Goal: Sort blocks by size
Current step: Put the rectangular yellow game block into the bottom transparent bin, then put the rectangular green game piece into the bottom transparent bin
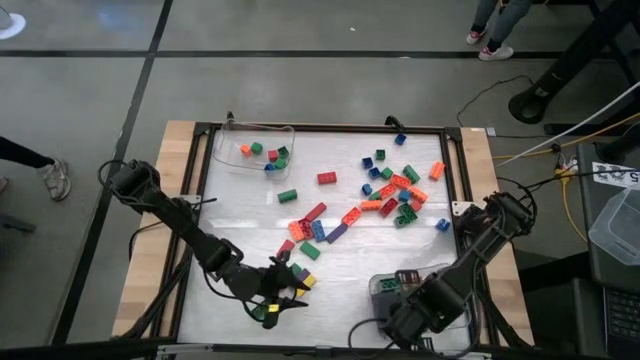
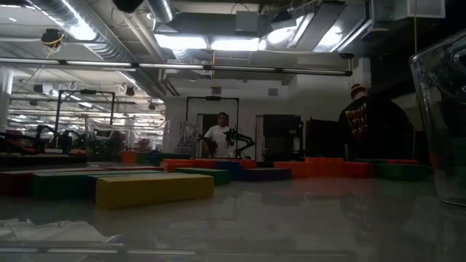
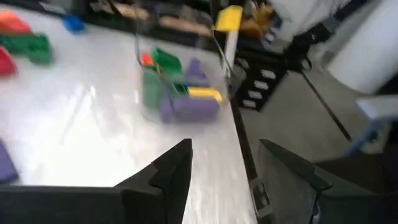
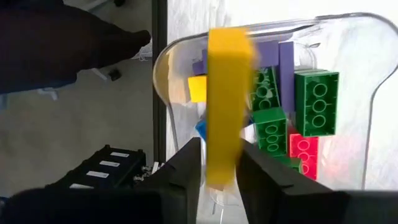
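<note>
The right gripper (image 4: 217,165) hung over the near tray (image 4: 348,37), pinching a yellow block (image 4: 227,93); the left gripper (image 3: 227,165) stood open, empty

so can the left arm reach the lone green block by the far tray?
Probably yes: the green block lies on its own, clear from above; the left gripper has open, empty jaws.
</note>
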Available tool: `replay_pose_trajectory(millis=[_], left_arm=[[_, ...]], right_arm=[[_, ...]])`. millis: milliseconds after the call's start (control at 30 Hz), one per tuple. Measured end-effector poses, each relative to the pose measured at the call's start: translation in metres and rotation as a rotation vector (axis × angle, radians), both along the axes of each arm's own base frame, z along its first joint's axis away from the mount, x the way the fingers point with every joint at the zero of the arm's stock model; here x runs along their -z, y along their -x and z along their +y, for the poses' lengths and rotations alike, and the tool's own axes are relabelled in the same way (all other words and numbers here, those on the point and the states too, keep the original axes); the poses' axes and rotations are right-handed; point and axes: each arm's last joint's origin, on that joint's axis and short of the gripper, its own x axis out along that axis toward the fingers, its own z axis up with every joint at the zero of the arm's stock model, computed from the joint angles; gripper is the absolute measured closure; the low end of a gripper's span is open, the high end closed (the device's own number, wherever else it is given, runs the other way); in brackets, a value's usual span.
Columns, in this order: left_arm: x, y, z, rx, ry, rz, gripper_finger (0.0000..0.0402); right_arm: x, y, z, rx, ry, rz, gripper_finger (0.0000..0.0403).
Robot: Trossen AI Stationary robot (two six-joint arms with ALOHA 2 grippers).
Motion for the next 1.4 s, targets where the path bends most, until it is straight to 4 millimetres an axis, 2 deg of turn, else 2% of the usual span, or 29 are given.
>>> replay_pose_trajectory(millis=[200, 367, 567, 767, 967, 1167, 1400], left_arm=[[0.002, 0.008, -0.006, 0.075, 0.157, 0.120, 0.0233], [0.014, 0.022, -0.014, 0.085, 0.324, 0.349, 0.0233], [0.026, 0.039, -0.019, -0.001, 0.458, 0.621, 0.0233], [0.036, 0.048, -0.012, -0.171, 0.524, 0.804, 0.0233], [0.042, 0.054, -0.006, -0.296, 0.528, 0.893, 0.0233], [0.042, 0.054, -0.006, -0.313, 0.540, 0.899, 0.0233], [0.049, 0.056, -0.003, -0.357, 0.474, 0.921, 0.0233]], right_arm=[[0.000, 0.002, 0.002, 0.000, 0.018, -0.016, 0.0272], [0.001, 0.001, 0.001, 0.009, 0.038, -0.034, 0.0252], [0.001, 0.000, 0.001, 0.007, 0.043, -0.042, 0.0249], [0.001, 0.000, 0.001, 0.005, 0.043, -0.043, 0.0248], [0.001, 0.000, 0.001, 0.000, 0.044, -0.044, 0.0248], [0.001, 0.000, 0.001, -0.002, 0.044, -0.044, 0.0248], [0.001, 0.000, 0.001, -0.002, 0.044, -0.045, 0.0248]])
